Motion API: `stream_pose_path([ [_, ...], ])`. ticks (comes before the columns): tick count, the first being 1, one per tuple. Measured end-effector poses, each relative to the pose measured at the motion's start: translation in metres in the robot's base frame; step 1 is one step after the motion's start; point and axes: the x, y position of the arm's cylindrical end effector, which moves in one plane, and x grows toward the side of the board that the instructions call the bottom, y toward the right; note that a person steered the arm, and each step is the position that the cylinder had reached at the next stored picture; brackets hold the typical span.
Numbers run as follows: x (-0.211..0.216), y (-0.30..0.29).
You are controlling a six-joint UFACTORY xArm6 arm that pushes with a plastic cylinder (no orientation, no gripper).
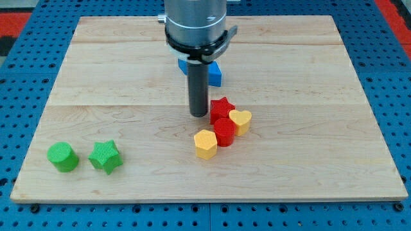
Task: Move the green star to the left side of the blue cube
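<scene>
The green star (pixel 106 157) lies near the board's bottom left. The blue cube (pixel 212 73) sits at upper centre, mostly hidden behind the arm's rod. My tip (pixel 198 115) rests on the board just below the blue cube and just left of the red star (pixel 221 107). The green star is far to the lower left of my tip.
A green cylinder (pixel 63 157) stands just left of the green star. A red cylinder (pixel 225 132), a yellow heart (pixel 241 120) and a yellow hexagon block (pixel 205 144) cluster below the red star. The wooden board (pixel 321 77) lies on a blue pegboard.
</scene>
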Motion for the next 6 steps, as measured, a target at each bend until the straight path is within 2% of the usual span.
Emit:
stream_pose_path([
  [1, 0.016, 0.001],
  [2, 0.055, 0.0],
  [4, 0.118, -0.044],
  [6, 0.123, -0.145],
])
